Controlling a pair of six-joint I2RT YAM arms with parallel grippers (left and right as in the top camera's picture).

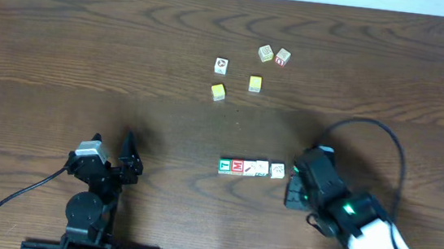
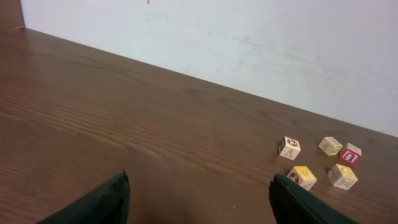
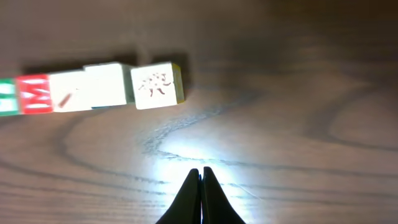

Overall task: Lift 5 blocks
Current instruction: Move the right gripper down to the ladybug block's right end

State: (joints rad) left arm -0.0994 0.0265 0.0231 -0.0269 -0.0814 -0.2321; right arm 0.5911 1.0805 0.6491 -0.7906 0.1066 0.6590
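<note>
We see the right claw (image 1: 292,180) (image 3: 200,175) pressed fully closed with nothing between its tips, pointing down at bare wood just off the right end of the row. The left claw (image 1: 113,140) (image 2: 199,199) is spread wide and empty, near the tabletop's (image 1: 50,42) near edge on the left, well apart from everything. The blocks (image 1: 250,168) (image 3: 93,90) lie in one line toward the near edge, a little right of the middle. From the left they are a green-faced one (image 1: 224,166), a red one printed M (image 1: 237,167) (image 3: 34,93), then three whitish ones, the last (image 1: 278,170) (image 3: 157,85) carrying a small animal figure and closest to the right claw. Beyond the row, toward the far edge, five loose cubes (image 1: 248,70) (image 2: 320,162) sit scattered; two of them show yellow faces in the overhead view.
</note>
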